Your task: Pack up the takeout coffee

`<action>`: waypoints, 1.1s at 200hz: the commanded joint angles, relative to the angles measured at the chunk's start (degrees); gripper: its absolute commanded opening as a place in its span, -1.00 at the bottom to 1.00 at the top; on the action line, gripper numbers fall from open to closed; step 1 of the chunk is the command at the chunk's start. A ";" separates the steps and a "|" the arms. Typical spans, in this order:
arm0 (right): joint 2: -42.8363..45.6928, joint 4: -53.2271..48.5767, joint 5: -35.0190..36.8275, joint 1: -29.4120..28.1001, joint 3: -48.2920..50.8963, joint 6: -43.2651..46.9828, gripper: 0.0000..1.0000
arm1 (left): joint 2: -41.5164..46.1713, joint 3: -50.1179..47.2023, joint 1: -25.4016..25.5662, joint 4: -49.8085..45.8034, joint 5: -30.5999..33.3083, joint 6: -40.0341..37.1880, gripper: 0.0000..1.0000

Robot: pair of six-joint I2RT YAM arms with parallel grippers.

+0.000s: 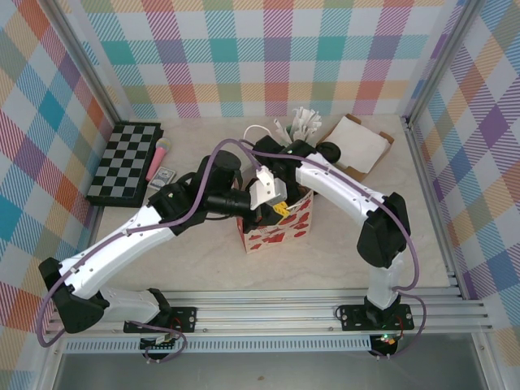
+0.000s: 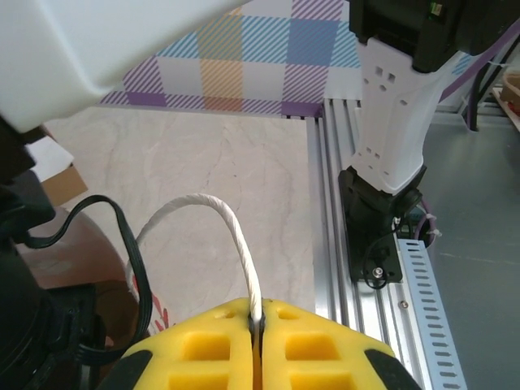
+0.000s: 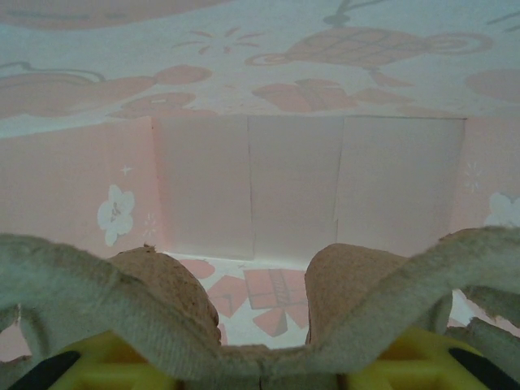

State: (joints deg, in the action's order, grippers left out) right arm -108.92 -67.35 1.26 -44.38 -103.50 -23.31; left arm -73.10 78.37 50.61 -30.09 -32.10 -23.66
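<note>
two pincers meet at the red-and-white paper bag (image 1: 280, 231), which stands on the table (image 1: 349, 260) at the middle of the top view. your left pincer (image 2: 256, 321) is closed tight on the bag's white rope handle (image 2: 223, 207), which arches up out of the yellow fingers at the bottom centre of the left wrist view. your right pincer (image 3: 260, 380) is down inside the bag. its fingers are clamped on the wall of a grey pulp carrier (image 3: 162, 325) along the bottom of its wrist view, with the bag's pink inner wall and floor ahead.

where the takeout coffee is you cannot tell for sure. my guess is that it rides in that carrier, hidden under the wrist.

watch three things from here:

- if you pull the handle sideways or too hard, the light bag may tip, slide on the table or tear at the cord.
- the carrier's wavy rim could snag the bag wall on the way down and tilt, and a tilted cup can spill or pop its lid.
- letting go before the carrier rests on the bag floor risks the same.

both wrists crowd the bag mouth, so withdrawing the right arm carelessly may knock the left one or drag the bag along.
</note>
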 commanded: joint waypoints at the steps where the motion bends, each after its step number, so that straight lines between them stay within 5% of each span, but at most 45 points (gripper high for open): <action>1: -1.03 -0.16 -0.46 -0.41 1.27 -0.52 -0.23 | 0.29 1.88 0.89 -0.15 -2.94 -1.12 -0.83; 40: -0.69 0.94 -0.80 -0.44 3.17 0.63 -0.24 | 0.87 1.39 0.86 0.59 1.34 -0.36 -0.74; 79: 0.18 1.33 -0.73 -0.49 4.34 1.46 -0.23 | 3.24 -1.27 0.72 6.20 9.85 3.36 -0.39; 119: 1.50 3.06 -1.47 -0.53 4.71 2.54 -0.23 | 12.49 -11.21 -2.91 21.75 16.84 9.28 0.75; 131: 1.76 3.58 -1.43 -0.53 5.02 2.79 -0.23 | 15.61 -14.97 -6.62 26.81 17.13 13.26 0.93; 149: 2.02 4.06 -1.23 -0.59 5.46 2.92 -0.24 | 19.19 -19.26 -12.85 33.34 18.01 20.25 1.00; 164: 2.19 4.44 -1.17 -0.73 5.85 2.80 -0.24 | 19.76 -19.87 -16.01 34.67 27.03 27.47 1.00; 206: 2.73 5.08 -0.76 -0.80 6.49 2.32 -0.25 | 10.02 -8.36 -24.94 16.70 38.42 48.01 0.99; 220: 2.78 5.18 -0.29 -0.82 6.63 2.02 -0.31 | 5.27 -3.31 -28.12 9.48 35.17 52.43 0.93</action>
State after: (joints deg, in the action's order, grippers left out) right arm -108.18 -62.59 0.89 -44.73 -97.38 -21.58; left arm -61.82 67.44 27.05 -8.71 -0.14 14.26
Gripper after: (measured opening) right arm 0.364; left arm 0.985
